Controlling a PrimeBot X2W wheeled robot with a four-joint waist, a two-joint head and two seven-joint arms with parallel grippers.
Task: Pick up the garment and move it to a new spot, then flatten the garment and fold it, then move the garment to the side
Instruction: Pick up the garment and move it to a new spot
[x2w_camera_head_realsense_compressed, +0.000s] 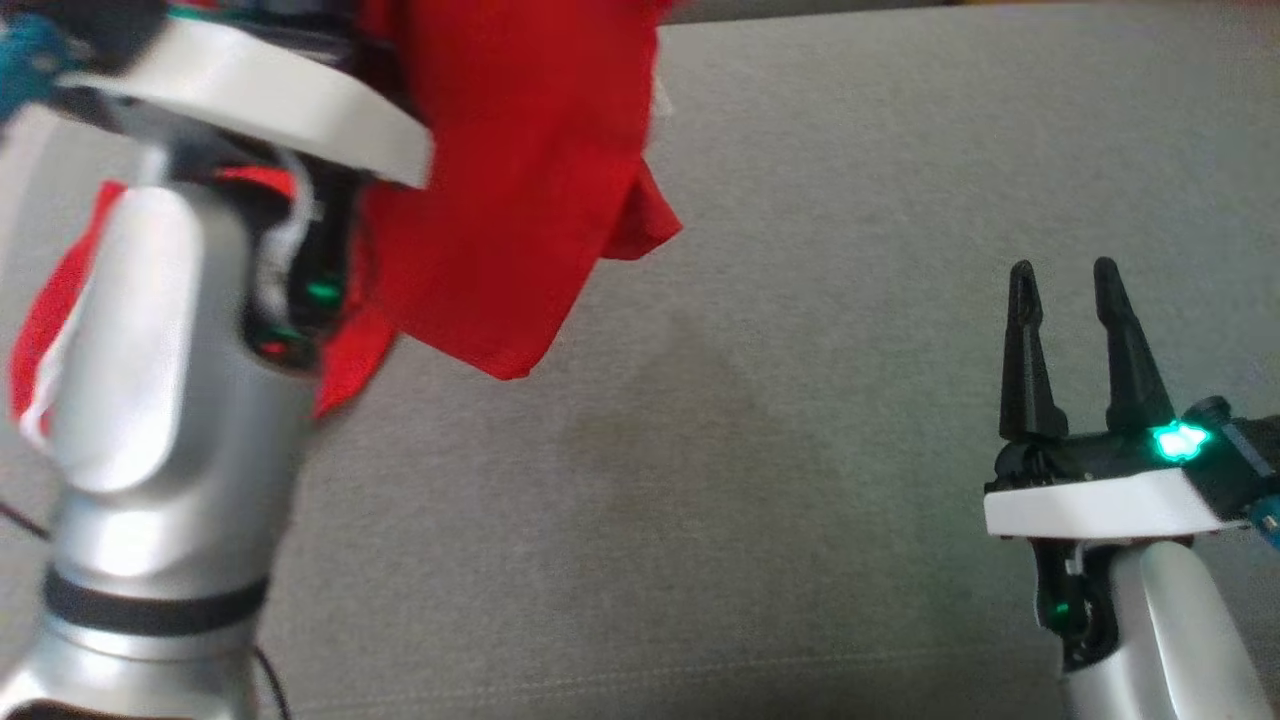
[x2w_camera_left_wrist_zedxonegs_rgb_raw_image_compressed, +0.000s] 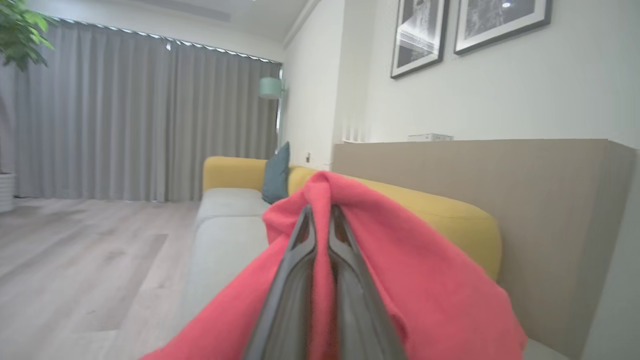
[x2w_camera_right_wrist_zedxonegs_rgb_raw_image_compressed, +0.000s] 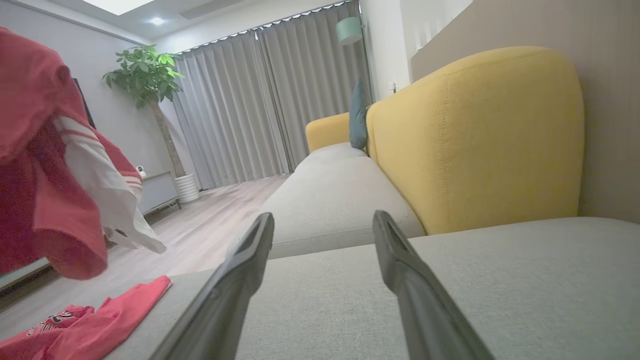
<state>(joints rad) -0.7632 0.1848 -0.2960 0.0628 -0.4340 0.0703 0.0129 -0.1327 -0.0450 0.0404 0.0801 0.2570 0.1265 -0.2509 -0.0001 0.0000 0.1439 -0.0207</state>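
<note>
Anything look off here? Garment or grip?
The garment hangs bunched from a single pinch in the left gripper, draping around its forearm, not spread. More red cloth lies crumpled on the sofa seat edge; same piece or not, I cannot tell. Right gripper open, empty.

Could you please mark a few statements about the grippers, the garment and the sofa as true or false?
1. The left gripper is shut on the red garment. True.
2. The right gripper holds a sleeve. False: it is open and empty, above the grey seat.
3. The garment lies folded on the seat. False: it hangs bunched from the left gripper.
4. The backrest is yellow. True.
</note>
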